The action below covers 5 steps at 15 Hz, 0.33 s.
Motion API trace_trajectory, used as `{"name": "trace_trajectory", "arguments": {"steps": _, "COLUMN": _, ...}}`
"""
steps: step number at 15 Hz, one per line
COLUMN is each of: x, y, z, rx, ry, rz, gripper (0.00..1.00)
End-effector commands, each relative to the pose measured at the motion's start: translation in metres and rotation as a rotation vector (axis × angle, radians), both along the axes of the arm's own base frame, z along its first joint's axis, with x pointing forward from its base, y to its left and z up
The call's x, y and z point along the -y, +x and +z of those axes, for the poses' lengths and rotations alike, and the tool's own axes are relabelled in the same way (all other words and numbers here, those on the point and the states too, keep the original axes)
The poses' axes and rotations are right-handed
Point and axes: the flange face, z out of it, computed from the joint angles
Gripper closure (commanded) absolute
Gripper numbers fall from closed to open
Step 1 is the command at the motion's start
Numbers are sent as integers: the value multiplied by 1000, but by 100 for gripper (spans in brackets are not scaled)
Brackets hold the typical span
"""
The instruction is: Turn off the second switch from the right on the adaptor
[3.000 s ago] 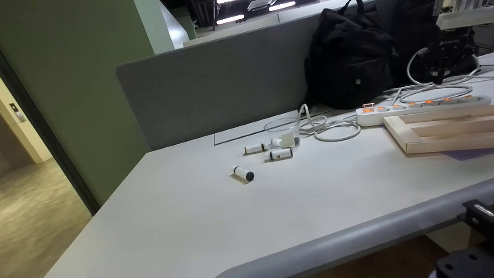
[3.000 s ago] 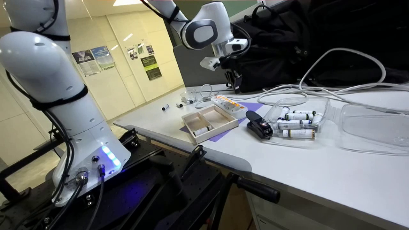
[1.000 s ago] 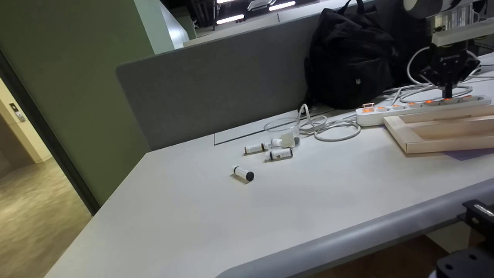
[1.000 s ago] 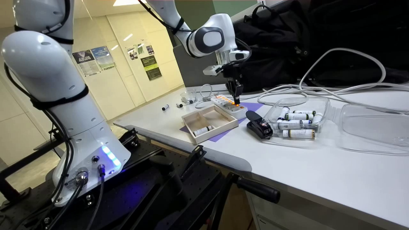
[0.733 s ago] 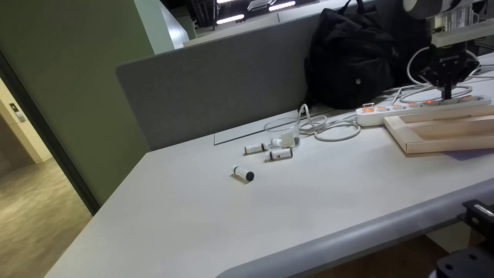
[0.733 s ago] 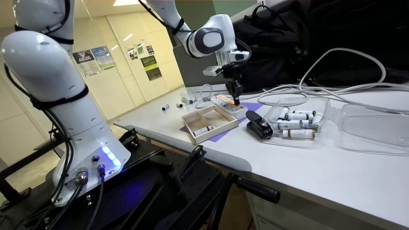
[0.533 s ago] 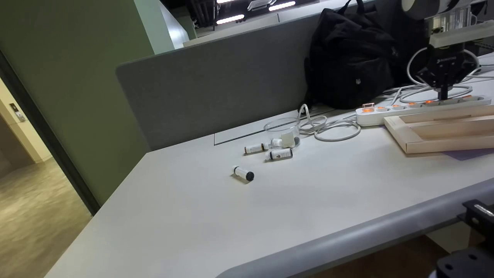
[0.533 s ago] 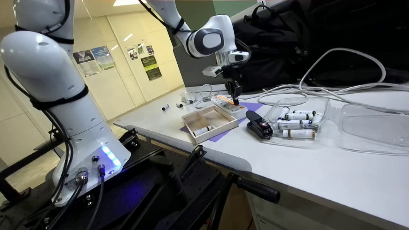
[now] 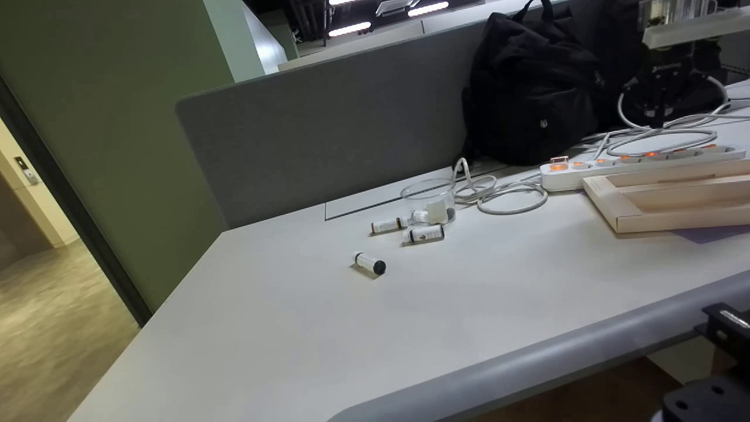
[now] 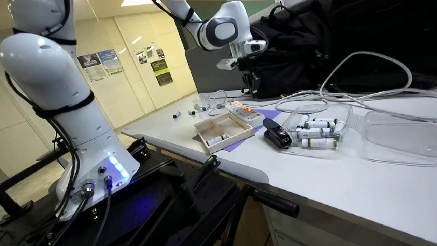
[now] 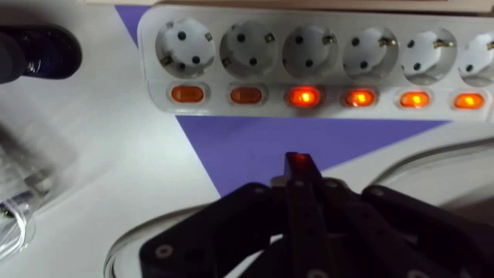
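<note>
On the smooth white desk (image 9: 328, 328), just beside the pale, open wooden box (image 9: 679, 221), lies the long, flat white plastic adaptor (image 11: 278, 81). The black gripper (image 11: 303, 164), narrow and holding nothing, hangs apart. An oval, translucent orange switch (image 11: 246, 95), second from the wrist view's left, is unlit: likely the target, already pressed, leaving only withdrawal.

Black straps (image 10: 65, 109) ring the white arm (image 10: 61, 89) (black tool (image 11: 304, 169)).
</note>
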Motion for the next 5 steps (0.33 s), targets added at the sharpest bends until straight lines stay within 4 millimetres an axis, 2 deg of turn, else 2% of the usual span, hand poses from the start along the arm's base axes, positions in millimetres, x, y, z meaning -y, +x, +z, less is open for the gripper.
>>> {"name": "trace_trajectory", "arguments": {"steps": 1, "x": 6, "y": 4, "z": 79, "rx": 59, "ry": 11, "rz": -22, "gripper": 67}}
{"name": "trace_trajectory", "arguments": {"steps": 2, "x": 8, "y": 4, "z": 93, "rx": 66, "ry": 16, "rz": -29, "gripper": 60}}
{"name": "trace_trajectory", "arguments": {"steps": 3, "x": 5, "y": 7, "z": 65, "rx": 60, "ry": 3, "rz": -4, "gripper": 78}}
{"name": "trace_trajectory", "arguments": {"steps": 5, "x": 6, "y": 5, "z": 91, "rx": 76, "ry": 9, "rz": -6, "gripper": 65}}
